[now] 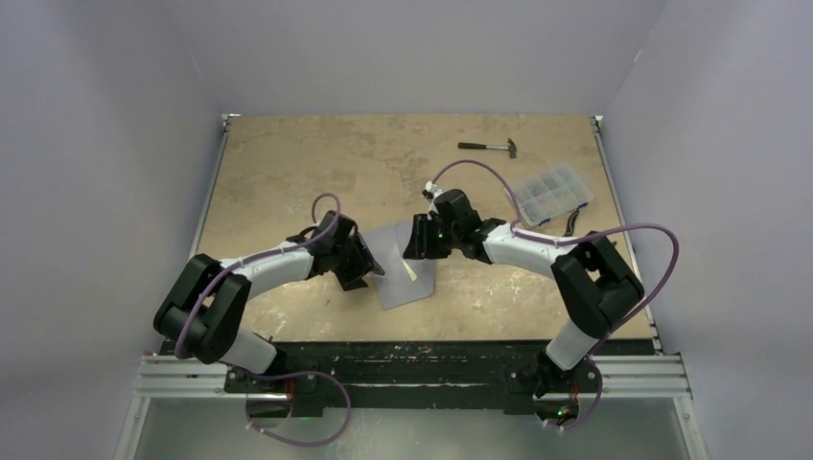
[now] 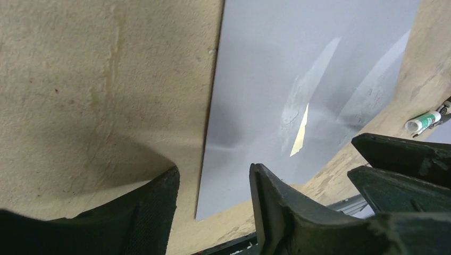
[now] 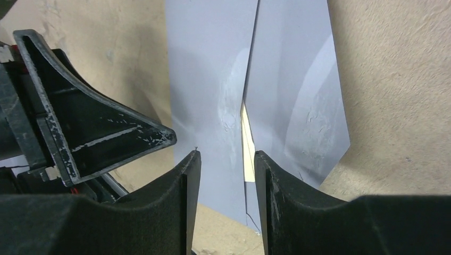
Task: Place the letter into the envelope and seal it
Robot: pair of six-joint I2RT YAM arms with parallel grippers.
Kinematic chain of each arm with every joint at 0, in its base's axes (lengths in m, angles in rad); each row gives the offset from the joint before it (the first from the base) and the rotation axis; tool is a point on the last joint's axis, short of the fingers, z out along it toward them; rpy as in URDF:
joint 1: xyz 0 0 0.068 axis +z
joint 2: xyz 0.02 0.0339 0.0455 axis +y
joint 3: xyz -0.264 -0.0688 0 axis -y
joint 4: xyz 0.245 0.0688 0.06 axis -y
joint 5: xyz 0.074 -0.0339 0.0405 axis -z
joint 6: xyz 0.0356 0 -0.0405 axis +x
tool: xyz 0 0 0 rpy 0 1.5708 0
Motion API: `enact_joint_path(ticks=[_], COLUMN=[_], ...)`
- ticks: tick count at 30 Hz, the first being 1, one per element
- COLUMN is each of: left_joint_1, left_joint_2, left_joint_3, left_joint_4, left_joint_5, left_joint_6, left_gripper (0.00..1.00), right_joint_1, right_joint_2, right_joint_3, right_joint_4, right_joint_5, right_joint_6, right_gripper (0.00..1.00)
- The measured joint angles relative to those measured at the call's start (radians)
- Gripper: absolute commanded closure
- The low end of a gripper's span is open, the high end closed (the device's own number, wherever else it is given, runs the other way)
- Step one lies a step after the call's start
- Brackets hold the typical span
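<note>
The grey-blue envelope [image 1: 398, 278] lies flat on the table between both arms. Only a thin cream sliver of the letter [image 1: 410, 269] shows, in the gap along the flap's edge; the rest is hidden inside. My left gripper [image 1: 369, 273] is open at the envelope's left side. In the left wrist view its fingers [image 2: 213, 172] straddle the envelope's [image 2: 266, 79] near-left edge with nothing between them, and the sliver of letter [image 2: 300, 133] lies ahead. My right gripper [image 3: 226, 156] is open just above the envelope [image 3: 207, 64], by the letter [image 3: 247, 143], holding nothing.
A hammer [image 1: 489, 148] lies at the back of the table. A clear compartment box [image 1: 551, 192] sits at the back right. A white tube with a green band [image 2: 423, 123] lies beyond the envelope. Grey walls enclose the table on three sides.
</note>
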Motion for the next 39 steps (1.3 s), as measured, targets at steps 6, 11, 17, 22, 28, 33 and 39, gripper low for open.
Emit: enact_joint_path(ticks=[6, 11, 17, 22, 28, 33, 39], left_joint_1=[0.0, -0.007, -0.024, -0.027, -0.027, -0.028, -0.029], left_joint_2=[0.014, 0.063, 0.094, 0.114, 0.121, 0.124, 0.128], left_joint_3=[-0.017, -0.003, 0.011, 0.013, 0.015, 0.015, 0.015], left_joint_4=[0.035, 0.064, 0.079, 0.093, 0.095, 0.097, 0.102], left_joint_5=[0.031, 0.079, 0.097, 0.114, 0.121, 0.123, 0.129], left_joint_6=[-0.017, -0.044, -0.071, -0.082, -0.087, -0.088, -0.088], left_gripper=[0.57, 0.64, 0.66, 0.66, 0.67, 0.71, 0.72], right_joint_1=[0.0, 0.0, -0.002, -0.003, -0.006, -0.005, -0.005], right_joint_2=[0.04, 0.069, 0.08, 0.08, 0.08, 0.056, -0.025], right_joint_3=[-0.011, -0.033, -0.056, -0.07, -0.073, -0.058, 0.023], right_joint_4=[0.007, 0.014, 0.056, 0.084, 0.095, 0.032, -0.033], right_joint_5=[-0.027, -0.037, -0.062, -0.084, -0.093, -0.058, 0.011], right_joint_6=[0.001, 0.001, 0.004, 0.009, 0.009, 0.002, -0.006], right_gripper=[0.58, 0.56, 0.55, 0.54, 0.55, 0.56, 0.55])
